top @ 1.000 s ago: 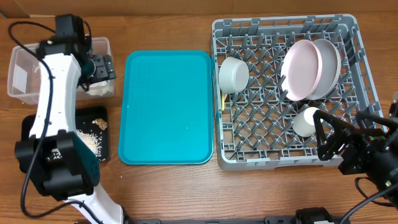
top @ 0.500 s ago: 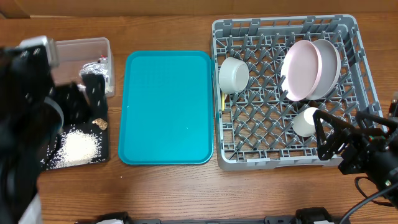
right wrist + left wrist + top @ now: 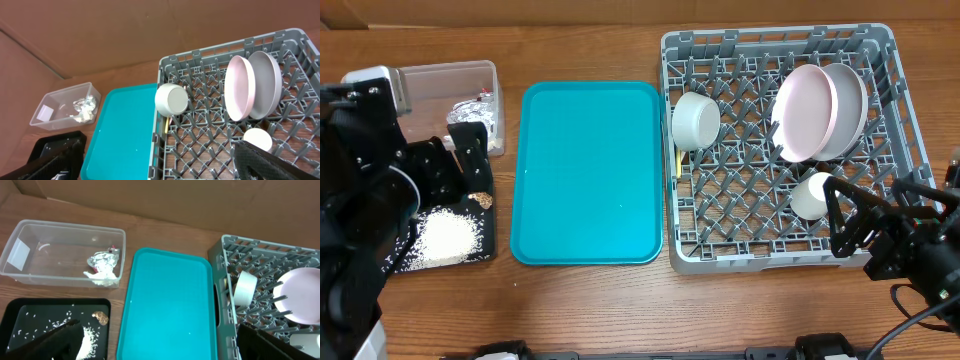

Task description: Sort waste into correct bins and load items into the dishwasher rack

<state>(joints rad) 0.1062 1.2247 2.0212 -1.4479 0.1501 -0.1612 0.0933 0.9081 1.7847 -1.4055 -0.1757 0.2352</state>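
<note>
Pulled back from the clear tub (image 3: 435, 85), my left pincer (image 3: 452, 172) now hangs spread wide and empty over the black tray (image 3: 485, 240). I see the foil wrapper (image 3: 478, 108) lying in the tub's right end. My right pincer (image 3: 880, 205) hasn't shifted, agape beside the rack (image 3: 770, 262), near the cup (image 3: 810, 196).

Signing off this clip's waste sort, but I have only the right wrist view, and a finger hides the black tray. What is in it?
Observer: Loose white rice and a small brown lump lie in the black tray.
Operator: Is the lump in the rice?
Observer: No, it sits apart from the rice, nearer the teal tray.
Operator: Where is the other arm?
Observer: The left gripper hangs open and empty, high up near the black tray.
</note>
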